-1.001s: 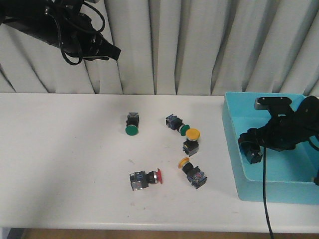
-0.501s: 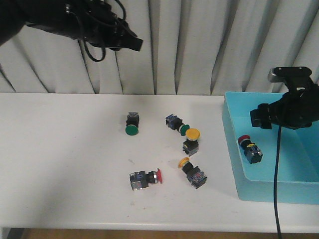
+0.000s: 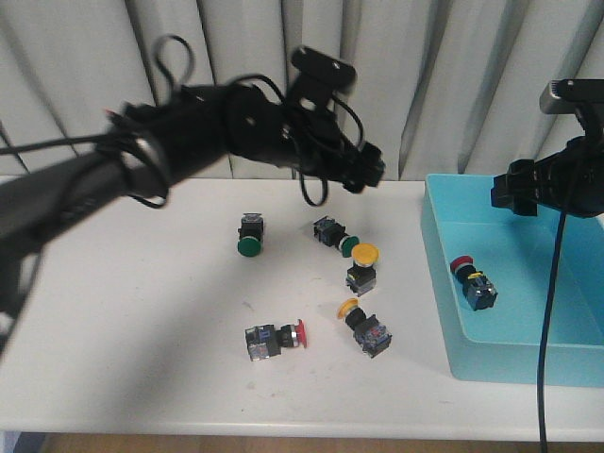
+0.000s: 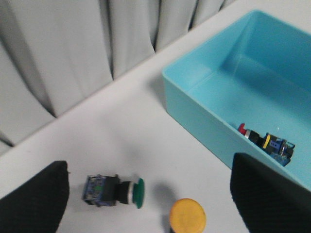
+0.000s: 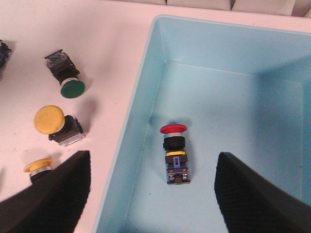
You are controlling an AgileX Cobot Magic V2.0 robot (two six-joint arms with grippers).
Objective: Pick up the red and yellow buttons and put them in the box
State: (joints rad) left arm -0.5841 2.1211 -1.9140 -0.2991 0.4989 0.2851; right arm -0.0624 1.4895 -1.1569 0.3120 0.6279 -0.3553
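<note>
The light-blue box (image 3: 439,255) stands at the table's right end, with one red button (image 3: 472,280) lying inside. My right gripper (image 3: 517,196) hangs open and empty above it; in its wrist view the gripper (image 5: 158,199) is over that red button (image 5: 175,153). My left gripper (image 3: 363,168) is open and empty, above and behind the middle cluster. A yellow button (image 3: 363,264) stands cap-up, a second yellow button (image 3: 363,326) lies on its side, and a red button (image 3: 276,340) lies in front. The left wrist view shows the yellow cap (image 4: 187,213) between the spread fingers (image 4: 34,199).
Two green-capped switches lie on the table: one (image 3: 249,236) left of the cluster, one (image 3: 335,236) just behind the upright yellow button, also in the left wrist view (image 4: 114,190). Grey curtains hang behind the table. The box wall (image 4: 194,102) lies beside the left gripper.
My left arm has swung from the upper left down and right, over the cluster. My right gripper let go of the red button in the box and rose above it.
</note>
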